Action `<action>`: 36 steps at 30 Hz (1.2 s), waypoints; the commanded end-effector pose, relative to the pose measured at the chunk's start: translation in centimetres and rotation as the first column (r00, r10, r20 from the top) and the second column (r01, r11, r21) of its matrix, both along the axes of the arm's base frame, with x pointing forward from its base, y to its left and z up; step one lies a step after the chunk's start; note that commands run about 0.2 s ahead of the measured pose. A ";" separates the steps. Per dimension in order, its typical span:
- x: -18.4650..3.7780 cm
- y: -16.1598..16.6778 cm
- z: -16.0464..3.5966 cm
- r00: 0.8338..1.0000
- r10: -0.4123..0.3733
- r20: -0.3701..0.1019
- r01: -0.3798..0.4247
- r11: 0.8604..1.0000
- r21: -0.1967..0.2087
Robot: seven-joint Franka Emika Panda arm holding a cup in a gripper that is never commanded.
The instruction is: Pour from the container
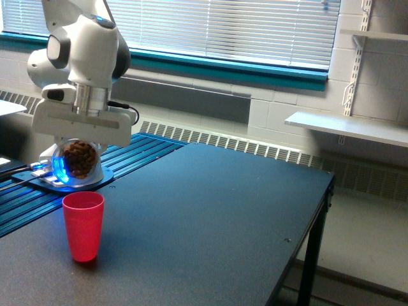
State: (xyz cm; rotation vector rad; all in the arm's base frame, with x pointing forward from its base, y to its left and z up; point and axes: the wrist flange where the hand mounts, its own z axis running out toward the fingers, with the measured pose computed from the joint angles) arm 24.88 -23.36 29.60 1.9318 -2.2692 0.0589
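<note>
Container (80, 159): small clear rounded jar, brown pieces showing through its wall and filling most of it. Held in the air under the gripper (79, 153), above the table's far left part near the left edge, and clear of the surface. It hangs just above and slightly behind the red cup (83, 226), not touching it. From this view the jar's round face is turned to the camera; its opening is not visible, so its tilt cannot be judged exactly.

Gripper: the wide white hand body sits crosswise right over the jar, its fingers mostly hidden behind it; closed on the jar, which has no other support.

Red cup: plastic, upright, open mouth up, standing on the table (210, 223) near the front left corner, well apart from the right edge. Inside not visible.

Arm (83, 44): white with dark joints, coming down from the top left of the exterior view to the gripper. Its round base (67, 178) sits behind the jar with a blue glow around it, beside the table's far left edge, on a ribbed blue-lit surface.

Table: dark matte top, black leg at the right back.

Background: window blinds (223, 25) over a teal sill, white shelf (347, 127) on the wall at the exterior view's right.
</note>
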 end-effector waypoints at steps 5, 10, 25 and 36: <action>1.0 -0.9 -0.2 0.998 0.049 -0.027 -0.048 0.999 0.022; 1.6 -1.2 -0.2 0.998 0.059 -0.037 -0.058 0.998 0.035; 2.8 -0.7 -1.1 0.990 0.101 -0.100 -0.095 0.993 0.070; 3.3 -0.6 -1.3 0.987 0.103 -0.121 -0.095 0.993 0.074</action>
